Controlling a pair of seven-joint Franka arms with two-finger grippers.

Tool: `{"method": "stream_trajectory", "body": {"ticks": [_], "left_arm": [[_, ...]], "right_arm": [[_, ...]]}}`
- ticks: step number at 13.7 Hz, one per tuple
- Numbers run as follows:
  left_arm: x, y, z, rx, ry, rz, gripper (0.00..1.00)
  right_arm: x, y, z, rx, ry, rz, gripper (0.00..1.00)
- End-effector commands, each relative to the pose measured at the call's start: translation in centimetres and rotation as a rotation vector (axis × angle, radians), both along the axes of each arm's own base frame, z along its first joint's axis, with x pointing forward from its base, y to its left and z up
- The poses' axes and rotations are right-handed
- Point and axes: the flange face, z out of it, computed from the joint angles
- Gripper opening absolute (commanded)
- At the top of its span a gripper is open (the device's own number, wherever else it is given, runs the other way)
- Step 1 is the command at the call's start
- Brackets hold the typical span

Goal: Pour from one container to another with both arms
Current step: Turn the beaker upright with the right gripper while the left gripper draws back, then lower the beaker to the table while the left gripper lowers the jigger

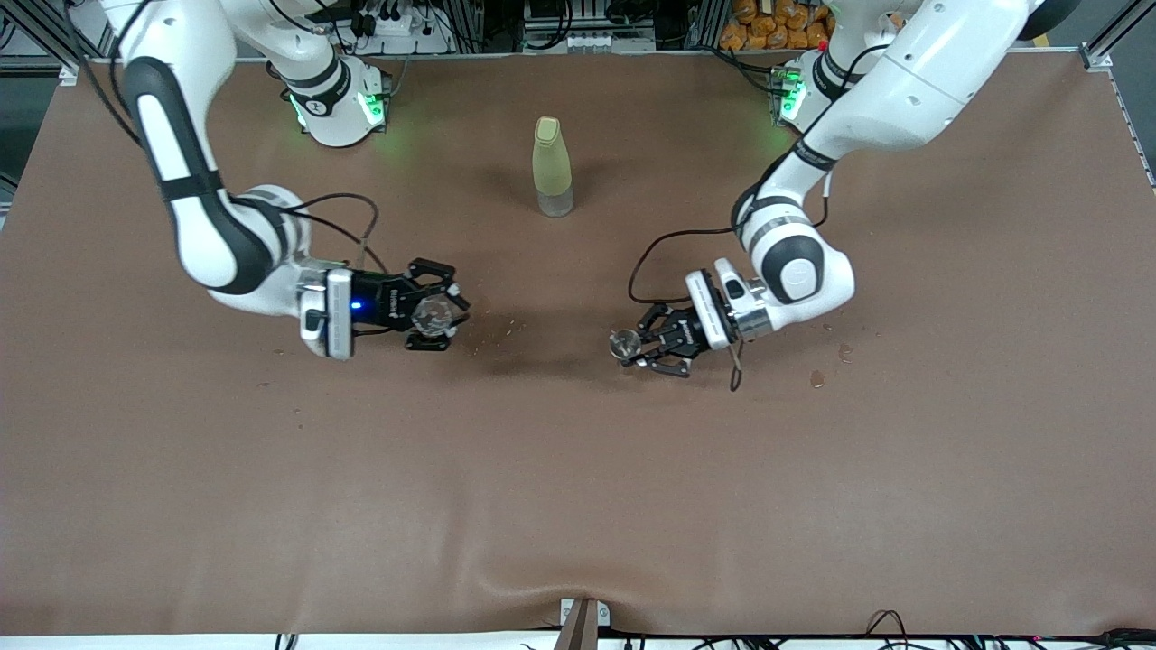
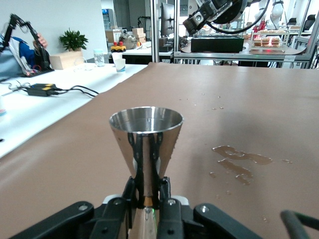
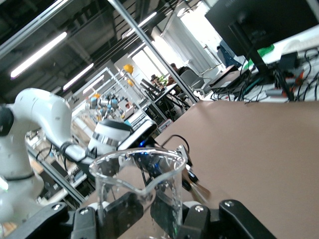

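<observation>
While both containers are still in hand, I judge the pour itself is over. In the front view the left gripper [image 1: 632, 350], just right of centre, is clamped on a steel jigger [image 1: 622, 342]; its wrist view shows the fingers [image 2: 165, 191] pinching the narrow waist below the upright cone of the jigger [image 2: 145, 134], and I see nothing in the cup from that angle. The right gripper [image 1: 438, 316], left of centre in the front view, grips a clear glass beaker [image 1: 435, 315]; in its wrist view the beaker [image 3: 139, 191] fills the lower middle of the frame, spout toward the camera, looking empty.

The two vessels sit well apart over the brown table [image 1: 578, 506], with a gap of bare cloth between them. A pale yellow bottle [image 1: 552, 167] stands upright in the upper middle of the front view, untouched. Wet patches [image 2: 241, 162] show on the cloth in the left wrist view.

Next I would move the two arms further apart, set the jigger down, then let go of it; which vessel holds liquid I cannot tell.
</observation>
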Motion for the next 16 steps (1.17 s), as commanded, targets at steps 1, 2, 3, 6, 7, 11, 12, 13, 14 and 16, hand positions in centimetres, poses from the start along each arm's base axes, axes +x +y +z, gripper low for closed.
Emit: {"method": "stream_trajectory", "body": {"ticks": [1,2,3,6,7,11,12,13,14,16], "left_arm": [[-0.3,3.2,1.2,0.012,-0.033,-0.038,0.0],[-0.2,4.3,1.0,0.011,-0.032,-0.042,0.0],[-0.1,5.5,0.8,0.017,-0.034,-0.043,0.0],[0.3,9.2,0.6,0.031,-0.046,-0.049,0.0],[0.4,10.3,0.8,0.027,-0.052,-0.054,0.0],[-0.6,17.5,0.1,-0.061,-0.043,-0.092,0.0],[-0.9,19.1,0.2,-0.074,-0.039,-0.109,0.0],[-1.2,21.0,0.3,-0.076,-0.037,-0.118,0.0],[-1.4,22.7,0.4,-0.083,-0.039,-0.134,0.0],[-2.0,26.7,0.3,-0.09,-0.032,-0.166,0.0]], "right_arm": [[1.3,-4.2,1.9,-0.065,-0.153,0.038,0.0],[2.1,-6.1,2.7,-0.09,-0.224,0.052,0.0],[2.5,-8.1,3.1,-0.115,-0.295,0.066,0.0],[3.0,-13.2,3.1,-0.173,-0.486,0.069,0.0],[3.0,-14.6,2.8,-0.187,-0.524,0.071,0.0],[2.4,-19.7,2.2,-0.252,-0.679,0.095,0.0],[2.0,-21.1,2.1,-0.256,-0.7,0.105,0.0],[1.7,-22.2,1.8,-0.248,-0.712,0.112,0.0],[1.3,-23.0,1.4,-0.242,-0.725,0.13,0.0],[0.6,-24.3,-1.1,-0.214,-0.73,0.145,0.0]]}}
